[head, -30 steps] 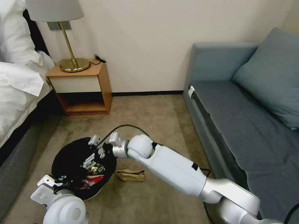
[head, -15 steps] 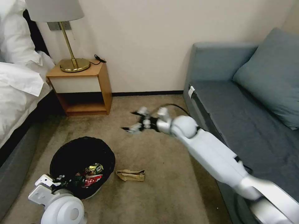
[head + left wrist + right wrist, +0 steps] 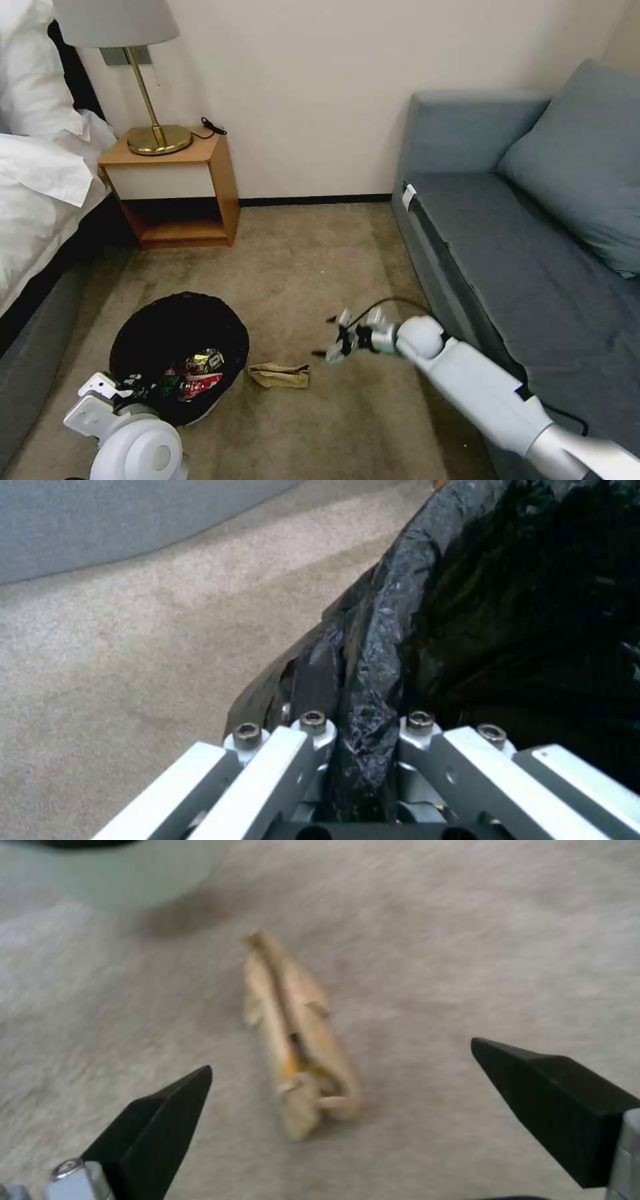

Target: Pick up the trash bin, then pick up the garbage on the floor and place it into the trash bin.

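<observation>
Tan paper bag (image 3: 280,375) is lying flat on the carpet (image 3: 333,267), just beside the trash bin (image 3: 179,355), on the side facing the sofa (image 3: 507,253). It is crumpled and folded, showing lengthwise in the right wrist view (image 3: 300,1040).

Bin is sitting low at the robot's left, black liner (image 3: 373,670) draped over the rim. Wrappers are lying inside: a red-and-white packet (image 3: 200,383) and a shiny yellow-brown one (image 3: 203,362). Can't make out a bottle in there.

Left hand (image 3: 363,760) is clamping the bin rim, liner pinched between its fingers (image 3: 313,730). Looks like a firm hold.

Right hand (image 3: 341,343) is hanging near the bag on its sofa side, low over the carpet, not touching. Fingers are spread wide, black tips (image 3: 160,1120) straddling the bag's line in the wrist view, with the bag's near end between them but farther out.

Step in hand, my read: going for the paper bag, seemingly the last piece on the floor.

Next move is calling for a short advance and drop so the tips bracket the bag across its narrow width, then closing. Bag is flat and soft, so the tips likely need to press into the carpet pile to get under an edge. Risk: pushing it along instead of gripping it.
</observation>
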Motion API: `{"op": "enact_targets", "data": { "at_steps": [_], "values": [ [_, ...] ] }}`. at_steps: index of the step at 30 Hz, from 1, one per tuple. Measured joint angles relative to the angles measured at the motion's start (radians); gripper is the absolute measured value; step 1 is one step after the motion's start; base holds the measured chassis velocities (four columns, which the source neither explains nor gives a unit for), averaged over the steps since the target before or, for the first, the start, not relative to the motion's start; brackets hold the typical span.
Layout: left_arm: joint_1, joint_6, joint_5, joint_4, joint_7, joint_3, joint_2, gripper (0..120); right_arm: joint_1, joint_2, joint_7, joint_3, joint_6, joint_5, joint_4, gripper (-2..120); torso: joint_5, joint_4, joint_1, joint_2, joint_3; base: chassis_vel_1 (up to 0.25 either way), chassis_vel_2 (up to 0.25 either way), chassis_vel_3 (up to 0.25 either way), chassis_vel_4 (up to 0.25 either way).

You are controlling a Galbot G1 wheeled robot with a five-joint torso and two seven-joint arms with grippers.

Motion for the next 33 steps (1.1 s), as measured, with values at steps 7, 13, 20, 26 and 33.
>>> {"op": "enact_targets", "data": {
  "at_steps": [7,13,20,26,33],
  "values": [
    [0.005,0.0,0.002,-0.003,0.0,0.0,-0.001,0,0.001,0.118,-0.009,-0.049,0.031,-0.051,-0.115,100,-0.0002,0.0,0.0,0.0,0.0,0.0,0.0,0.0,0.0],
    [0.007,0.001,0.003,-0.006,0.0,-0.001,-0.003,0,0.038,0.195,-0.018,-0.056,0.047,-0.073,-0.194,100,-0.0004,0.0,0.0,0.0,0.0,0.0,0.0,0.0,0.0],
    [0.013,0.001,0.004,-0.01,-0.001,-0.007,-0.004,0,0.077,0.29,-0.024,-0.051,0.083,-0.132,-0.335,100,-0.0005,0.0001,0.0,0.0,0.0,0.0,0.0,0.0,0.0],
    [0.015,0.0,0.002,-0.011,-0.001,-0.022,0.001,0,0.095,0.35,-0.024,-0.026,0.122,-0.212,-0.48,100,-0.0004,0.0,0.0,0.0,0.0,0.0,0.0,0.0,0.0],
    [0.013,0.0,0.002,-0.011,-0.001,-0.019,-0.002,0,0.096,0.356,-0.026,-0.02,0.126,-0.231,-0.514,88,-0.0002,-0.0002,0.0,0.0,0.0,0.0,0.0,0.0,0.0]
  ]
}}
